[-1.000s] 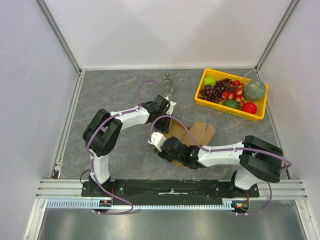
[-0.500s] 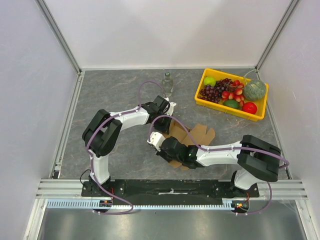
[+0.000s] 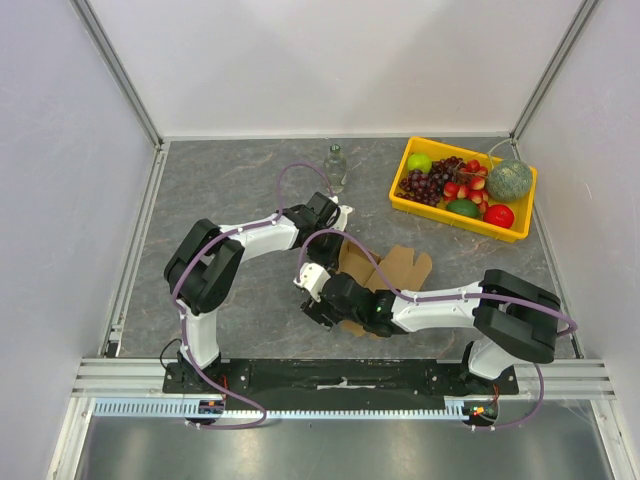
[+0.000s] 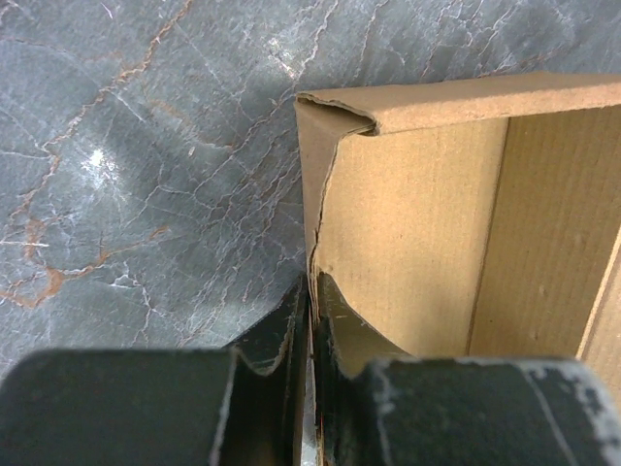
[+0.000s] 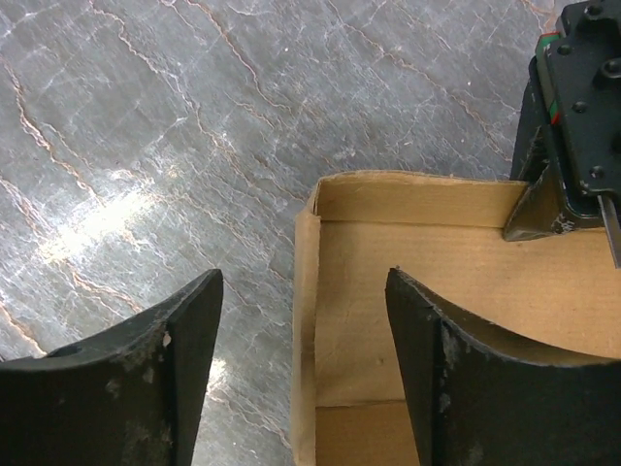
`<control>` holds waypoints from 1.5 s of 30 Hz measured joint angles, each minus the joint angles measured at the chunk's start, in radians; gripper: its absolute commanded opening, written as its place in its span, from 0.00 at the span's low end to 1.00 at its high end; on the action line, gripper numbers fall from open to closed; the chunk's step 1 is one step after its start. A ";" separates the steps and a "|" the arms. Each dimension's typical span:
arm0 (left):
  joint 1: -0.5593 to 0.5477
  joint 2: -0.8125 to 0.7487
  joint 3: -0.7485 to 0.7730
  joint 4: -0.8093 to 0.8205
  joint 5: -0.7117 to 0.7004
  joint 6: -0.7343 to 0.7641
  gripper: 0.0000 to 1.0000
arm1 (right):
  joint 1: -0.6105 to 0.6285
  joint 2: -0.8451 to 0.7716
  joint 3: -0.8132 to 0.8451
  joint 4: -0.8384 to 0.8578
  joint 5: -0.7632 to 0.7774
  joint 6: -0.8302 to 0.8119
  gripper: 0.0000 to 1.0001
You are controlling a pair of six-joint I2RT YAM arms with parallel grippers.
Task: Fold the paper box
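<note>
The paper box (image 3: 392, 268) is brown cardboard, partly folded, lying mid-table with its flaps spread to the right. In the left wrist view my left gripper (image 4: 310, 291) is shut on the edge of an upright wall of the box (image 4: 417, 194). That gripper (image 3: 338, 232) sits at the box's far left corner in the top view. My right gripper (image 5: 304, 277) is open, its fingers standing on either side of the box's near wall without touching it. From above, the right gripper (image 3: 318, 298) is at the box's near left side.
A yellow tray (image 3: 440, 218) of fruit stands at the back right. A clear bottle (image 3: 336, 165) is upright behind the left arm. The left gripper's body (image 5: 582, 116) shows close by at the top right of the right wrist view.
My right gripper has gone from nearly shut to open and has shifted slightly toward the near left of the box. The left gripper keeps its hold and has not moved.
</note>
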 measured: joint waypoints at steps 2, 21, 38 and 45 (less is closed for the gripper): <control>0.000 0.000 0.000 0.000 0.000 0.000 0.15 | 0.000 0.000 0.000 0.000 0.002 -0.001 0.68; -0.006 -0.011 -0.004 -0.009 -0.002 0.000 0.27 | 0.000 0.013 0.032 -0.037 -0.008 -0.008 0.54; -0.006 -0.077 -0.021 -0.070 0.001 -0.011 0.41 | 0.000 0.013 0.032 -0.060 -0.024 0.000 0.36; -0.006 -0.154 -0.026 -0.068 0.037 -0.015 0.47 | 0.000 0.013 0.023 -0.060 -0.029 0.001 0.28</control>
